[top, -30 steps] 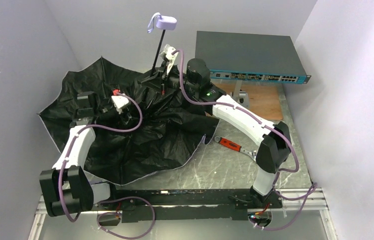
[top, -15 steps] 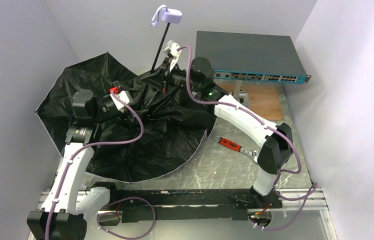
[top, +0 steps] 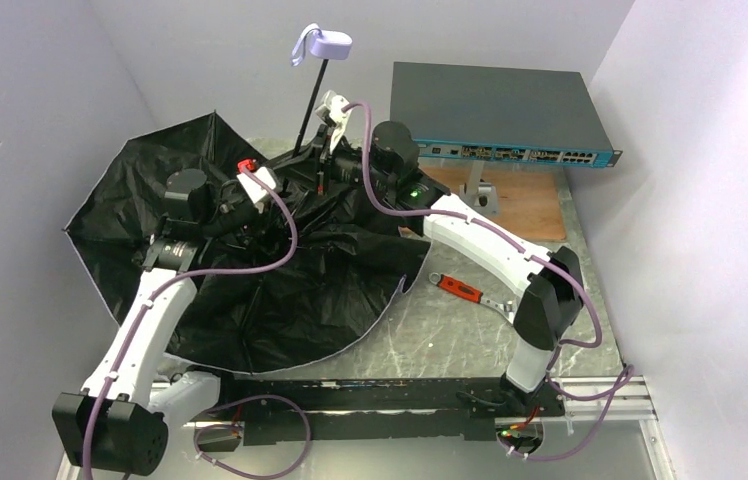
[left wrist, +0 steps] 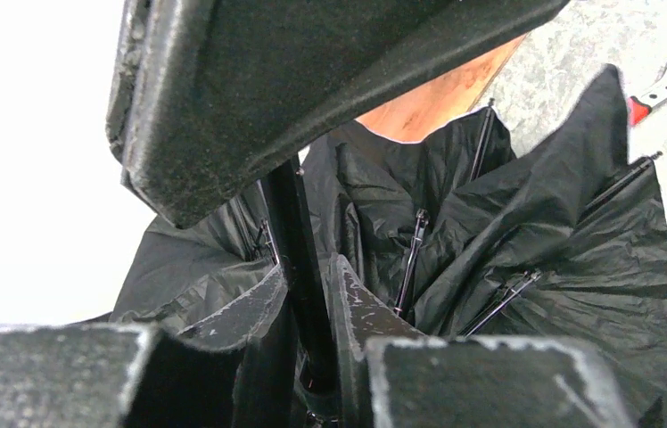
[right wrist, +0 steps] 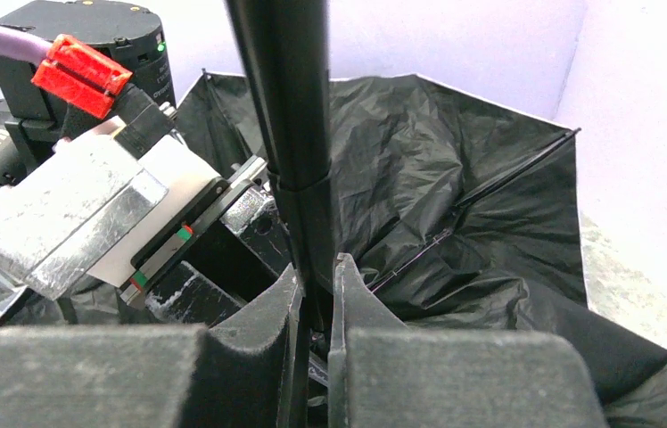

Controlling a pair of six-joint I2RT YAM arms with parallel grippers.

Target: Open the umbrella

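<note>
The umbrella [top: 250, 270] lies upside down over the left half of the table, black lining up and partly spread. Its thin black shaft [top: 310, 100] rises at the back to the lavender handle [top: 328, 42]. My right gripper [top: 315, 160] is shut on the shaft low down; in the right wrist view the shaft [right wrist: 290, 116] runs between the pinched fingers of that gripper [right wrist: 317, 267]. My left gripper [top: 275, 200] reaches in from the left near the hub. In the left wrist view, this gripper [left wrist: 310, 272] has closed onto the shaft [left wrist: 299, 232], with folded lining and ribs [left wrist: 415, 254] behind.
A grey network switch [top: 495, 105] sits at the back right above a wooden board [top: 525, 200] and a small metal stand [top: 480, 190]. A red-handled tool [top: 460, 288] lies on the table right of the canopy. Walls stand close on the left and right.
My left arm reached further in toward the hub and its jaws closed from wide open onto the shaft. The canopy spread a little to the left. The right gripper kept its hold.
</note>
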